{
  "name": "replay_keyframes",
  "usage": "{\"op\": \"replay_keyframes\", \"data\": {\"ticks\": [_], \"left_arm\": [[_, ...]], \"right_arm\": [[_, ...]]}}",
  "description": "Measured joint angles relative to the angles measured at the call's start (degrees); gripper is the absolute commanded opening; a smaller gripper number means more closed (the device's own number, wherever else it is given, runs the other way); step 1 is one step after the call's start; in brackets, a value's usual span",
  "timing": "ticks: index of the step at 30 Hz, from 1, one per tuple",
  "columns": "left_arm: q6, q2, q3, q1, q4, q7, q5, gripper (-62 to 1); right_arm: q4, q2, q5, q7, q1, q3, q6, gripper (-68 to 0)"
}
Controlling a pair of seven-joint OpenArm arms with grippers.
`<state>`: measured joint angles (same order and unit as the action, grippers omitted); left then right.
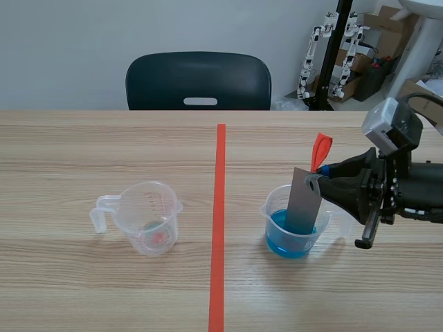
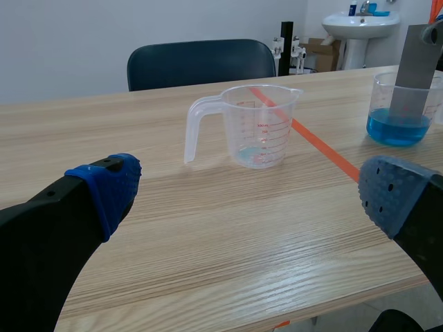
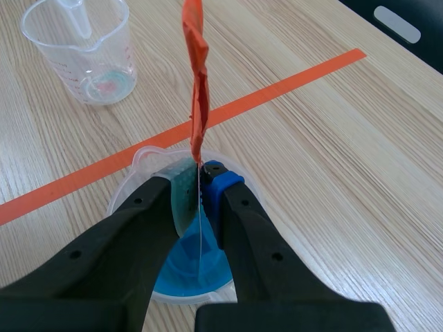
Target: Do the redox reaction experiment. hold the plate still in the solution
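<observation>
Right gripper (image 1: pixel 320 178) is clamped on the upper edge of the grey plate (image 1: pixel 303 202), fingers squeezing it just below its orange-red tag (image 1: pixel 320 151). The plate stands near upright, lower end dipped in the blue solution (image 1: pixel 278 224) inside the clear beaker (image 1: pixel 268 216), right of the tape line. The job now, as I read it: firm grip, no wrist drift, plate off the beaker wall so the light cup doesn't tip. Across the line, left gripper (image 2: pixel 249 192) hangs wide apart above the table, short of the empty measuring cup (image 2: pixel 259 124), holding nothing.
</observation>
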<state>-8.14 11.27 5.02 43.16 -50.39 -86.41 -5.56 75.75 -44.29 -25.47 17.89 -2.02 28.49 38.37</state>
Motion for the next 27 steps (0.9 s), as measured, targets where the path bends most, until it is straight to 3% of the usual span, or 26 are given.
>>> {"op": "replay_keyframes", "data": {"ticks": [27], "left_arm": [[0.00,0.00,0.00,0.00,0.00,0.00,-1.57,1.4]], "right_arm": [[0.00,0.00,0.00,0.00,0.00,0.00,0.00,-66.9]]}}
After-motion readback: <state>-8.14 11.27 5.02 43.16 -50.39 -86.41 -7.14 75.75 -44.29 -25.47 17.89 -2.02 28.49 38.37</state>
